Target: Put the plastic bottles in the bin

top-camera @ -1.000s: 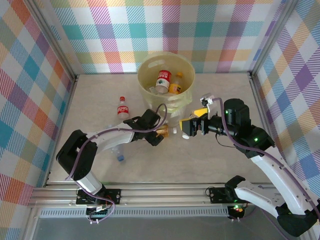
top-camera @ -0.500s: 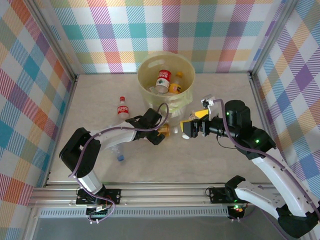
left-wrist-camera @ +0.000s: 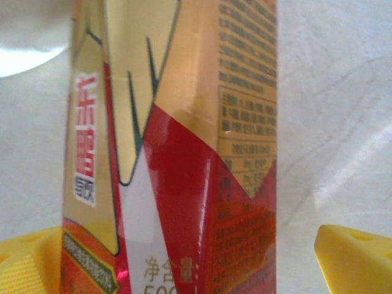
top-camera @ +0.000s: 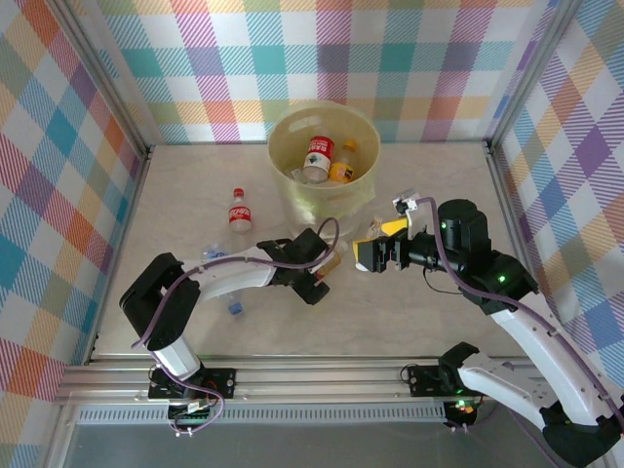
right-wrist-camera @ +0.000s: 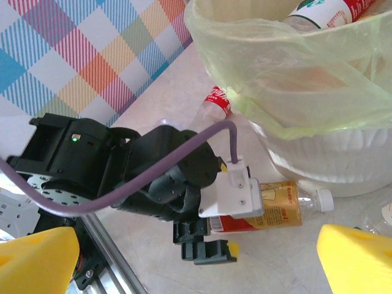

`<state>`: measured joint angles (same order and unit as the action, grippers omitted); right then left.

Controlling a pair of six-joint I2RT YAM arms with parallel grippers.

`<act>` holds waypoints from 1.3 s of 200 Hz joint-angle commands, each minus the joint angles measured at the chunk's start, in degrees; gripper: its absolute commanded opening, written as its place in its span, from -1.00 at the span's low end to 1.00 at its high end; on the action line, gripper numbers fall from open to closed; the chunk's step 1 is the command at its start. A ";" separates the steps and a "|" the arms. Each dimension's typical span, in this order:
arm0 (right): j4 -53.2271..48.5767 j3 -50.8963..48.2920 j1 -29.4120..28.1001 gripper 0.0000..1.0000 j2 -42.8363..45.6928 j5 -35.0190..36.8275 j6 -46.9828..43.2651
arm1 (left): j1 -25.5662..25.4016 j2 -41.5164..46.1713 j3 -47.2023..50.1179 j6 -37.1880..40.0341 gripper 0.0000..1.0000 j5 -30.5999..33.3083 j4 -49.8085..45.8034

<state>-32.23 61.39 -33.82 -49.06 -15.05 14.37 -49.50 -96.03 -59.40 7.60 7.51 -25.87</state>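
A plastic bottle (left-wrist-camera: 184, 153) with a red and gold label lies on its side by the foot of the bin (top-camera: 283, 146); its white cap (right-wrist-camera: 324, 199) points away from my left arm. My left gripper (left-wrist-camera: 190, 263) is open, and its yellow fingertips (left-wrist-camera: 355, 257) stand on either side of this bottle (right-wrist-camera: 278, 208) with a gap on the right. My right gripper (top-camera: 375, 244) hovers open just right of it, holding nothing. Two bottles (top-camera: 318, 156) lie inside the bin (right-wrist-camera: 318, 147). A red-labelled bottle (top-camera: 239, 210) and clear ones (top-camera: 232, 304) lie on the table to the left.
The left wrist and its purple cable (right-wrist-camera: 153, 171) sit close in front of my right gripper (right-wrist-camera: 199, 263). The yellow-green bag liner (right-wrist-camera: 294, 79) hangs over the bin's rim. Plaid walls (top-camera: 58, 146) enclose the table on three sides, with a metal rail (top-camera: 312, 375) at the near edge.
My left gripper has shifted right and toward the near edge along the bottle by the bin. My right gripper has barely moved. Both stay open.
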 commanded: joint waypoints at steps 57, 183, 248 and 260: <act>0.42 -0.92 0.01 0.99 1.05 -0.47 1.10 | -2.53 -0.87 -1.30 -7.65 0.90 4.69 -1.33; 0.28 -2.10 0.07 0.99 1.17 0.22 1.45 | -2.62 -1.64 -2.36 -9.35 0.94 4.19 -1.57; 0.41 -1.88 0.05 0.99 0.88 0.22 1.54 | -2.93 -4.40 -3.87 -10.30 0.99 6.37 -3.35; 0.41 -1.80 0.07 0.99 0.72 0.13 1.50 | -2.89 -5.35 -4.57 -10.49 0.99 6.86 -3.98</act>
<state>-32.27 59.94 -33.80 -47.94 -15.03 15.66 -51.68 -99.44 -61.56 -1.98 12.84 -27.33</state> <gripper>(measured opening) 0.996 0.996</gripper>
